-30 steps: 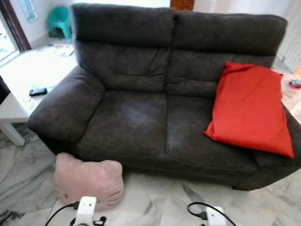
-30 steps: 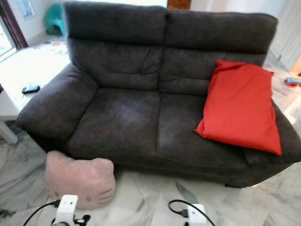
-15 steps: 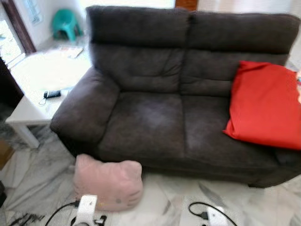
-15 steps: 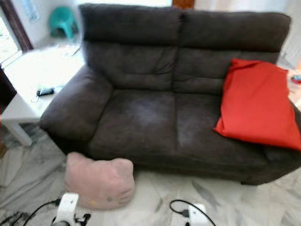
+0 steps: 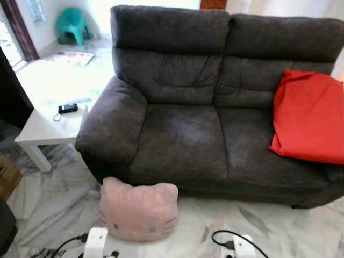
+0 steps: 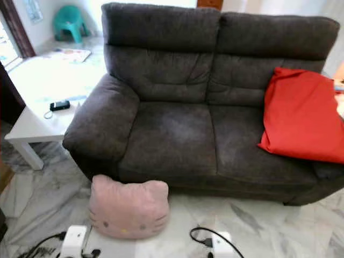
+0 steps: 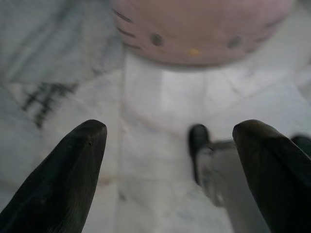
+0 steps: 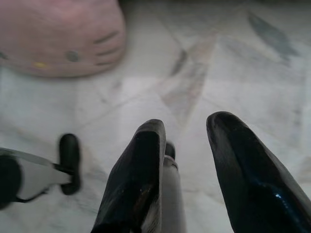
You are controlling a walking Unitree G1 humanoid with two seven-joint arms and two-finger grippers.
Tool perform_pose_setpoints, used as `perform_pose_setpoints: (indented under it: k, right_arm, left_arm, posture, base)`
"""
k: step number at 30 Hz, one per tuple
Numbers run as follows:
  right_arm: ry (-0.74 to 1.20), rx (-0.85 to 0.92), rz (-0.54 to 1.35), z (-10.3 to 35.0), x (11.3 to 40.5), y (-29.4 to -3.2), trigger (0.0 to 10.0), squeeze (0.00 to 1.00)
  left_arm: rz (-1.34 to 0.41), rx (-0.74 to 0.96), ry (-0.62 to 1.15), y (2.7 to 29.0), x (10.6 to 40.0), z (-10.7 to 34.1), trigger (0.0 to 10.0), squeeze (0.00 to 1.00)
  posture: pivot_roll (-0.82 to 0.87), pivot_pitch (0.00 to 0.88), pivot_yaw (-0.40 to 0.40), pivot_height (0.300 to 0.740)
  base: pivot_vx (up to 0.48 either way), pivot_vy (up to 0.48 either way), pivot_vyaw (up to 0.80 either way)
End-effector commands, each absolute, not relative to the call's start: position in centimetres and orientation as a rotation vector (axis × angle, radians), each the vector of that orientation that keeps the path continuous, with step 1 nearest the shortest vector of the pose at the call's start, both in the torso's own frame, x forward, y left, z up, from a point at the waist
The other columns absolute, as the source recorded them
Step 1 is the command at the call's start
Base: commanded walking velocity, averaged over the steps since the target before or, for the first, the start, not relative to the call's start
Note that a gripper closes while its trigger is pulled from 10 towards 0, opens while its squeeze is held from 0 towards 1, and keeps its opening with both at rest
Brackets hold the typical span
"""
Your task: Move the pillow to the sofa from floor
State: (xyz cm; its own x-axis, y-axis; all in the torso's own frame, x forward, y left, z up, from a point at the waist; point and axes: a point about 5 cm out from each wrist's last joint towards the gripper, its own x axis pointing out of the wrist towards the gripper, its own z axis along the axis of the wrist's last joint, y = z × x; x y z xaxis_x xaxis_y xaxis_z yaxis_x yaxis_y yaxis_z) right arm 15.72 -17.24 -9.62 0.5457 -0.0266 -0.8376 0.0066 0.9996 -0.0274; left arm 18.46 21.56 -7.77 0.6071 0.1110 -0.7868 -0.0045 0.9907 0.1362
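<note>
At the far left a white surface point(image 5: 45, 126) stands beside the sofa's left arm, and a small black device point(image 5: 67, 108) lies near its edge closest to the sofa. Behind it, at the back wall, sits a teal plastic stool point(image 5: 71, 25).

The pink cat-face pillow point(image 5: 137, 209) lies on the marble floor point(image 5: 48, 193), touching the front base of the dark grey sofa point(image 5: 183, 129) below its left arm and left seat cushion. It leans against the base with its two ears pointing up toward the seat and its face toward the robot; its long axis runs along the sofa's front edge.

The left end effector point(image 7: 170, 170) hangs low over the floor just in front of the pillow, its two black fingers point(image 7: 63, 179) spread wide with nothing between them. The right end effector point(image 8: 187, 170) hangs over bare marble to the pillow's right, its fingers point(image 8: 133, 179) parted by a narrow gap, holding nothing.

A red cushion point(image 5: 310, 119) leans against the backrest at the sofa's right end, on the right seat.
</note>
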Motion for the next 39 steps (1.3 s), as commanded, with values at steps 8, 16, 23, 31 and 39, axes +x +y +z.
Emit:
perform_pose_setpoints:
  k: [8, 16, 23, 31, 39]
  right_arm:
    - [1.009, -0.040, -0.036, -9.76, 15.15, -18.17, 10.0, 0.00]
    - [1.013, -0.040, -0.035, -9.78, 15.11, -18.15, 10.0, 0.00]
    - [1.016, -0.039, -0.031, -9.81, 15.05, -18.15, 10.0, 0.00]
    - [1.013, -0.036, -0.031, -9.80, 15.05, -18.16, 10.0, 0.00]
    - [1.007, -0.034, -0.026, -9.74, 15.20, -18.09, 10.0, 0.00]
  left_arm:
    - [0.050, 0.116, 0.908, 20.83, 18.68, -7.78, 10.0, 0.00]
    - [0.053, 0.113, 0.904, 20.78, 18.84, -7.72, 10.0, 0.00]
    - [0.060, 0.112, 0.896, 20.82, 18.95, -7.65, 10.0, 0.00]
    - [0.090, 0.082, 0.879, 20.83, 19.04, -7.57, 10.0, 0.00]
    - [0.095, 0.081, 0.882, 20.83, 19.12, -7.55, 10.0, 0.00]
  posture:
    - [0.01, 0.000, -0.024, 0.740]
    - [0.01, 0.000, -0.027, 0.740]
    - [0.01, 0.000, -0.029, 0.740]
    - [0.02, 0.000, -0.032, 0.740]
    - [0.02, 0.000, -0.033, 0.740]
  base:
    - [0.000, 0.390, 0.00]
    - [0.000, 0.389, 0.00]
    - [0.000, 0.216, 0.00]
    - [0.000, 0.000, 0.00]
    - [0.000, 0.000, 0.00]
